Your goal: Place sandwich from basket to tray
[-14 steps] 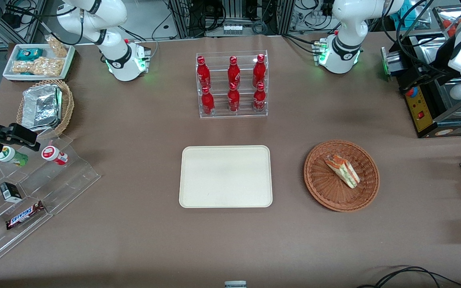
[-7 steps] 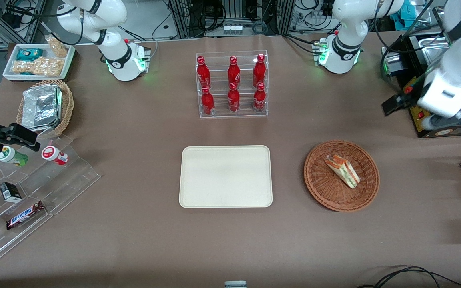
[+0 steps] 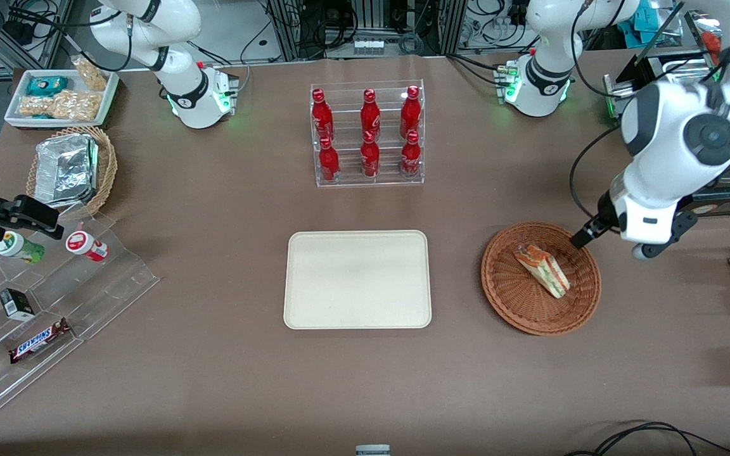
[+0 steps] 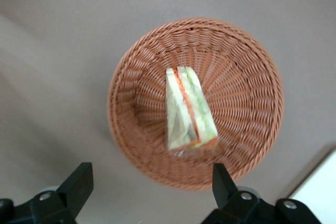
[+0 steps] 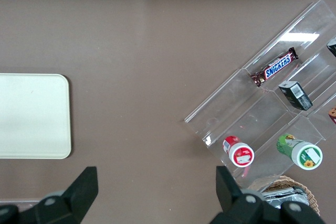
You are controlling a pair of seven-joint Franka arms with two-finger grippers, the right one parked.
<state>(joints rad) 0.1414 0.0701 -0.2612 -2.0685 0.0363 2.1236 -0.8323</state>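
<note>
The sandwich [image 3: 542, 270], a pale wedge with green and orange-red layers, lies in the round reddish-brown basket [image 3: 517, 310]. The cream tray [image 3: 357, 278] sits beside the basket, toward the parked arm's end, with nothing on it. My left gripper [image 3: 612, 244] hangs above the table at the basket's rim toward the working arm's end. It is open and holds nothing. In the left wrist view the wide-apart gripper [image 4: 149, 182] frames the basket [image 4: 247, 66] and the sandwich [image 4: 189, 111] from well above. The tray's edge [image 5: 31, 116] shows in the right wrist view.
A clear rack of red bottles [image 3: 368, 133] stands farther from the camera than the tray. A stepped acrylic stand [image 3: 54, 297] with snacks, a tan basket with a foil container [image 3: 73, 168] and a white snack tray [image 3: 61, 95] lie toward the parked arm's end. A black machine [image 3: 669, 171] stands near the working arm.
The left arm has swung in from the table's end and come down toward the basket. The sandwich, basket and tray have not moved.
</note>
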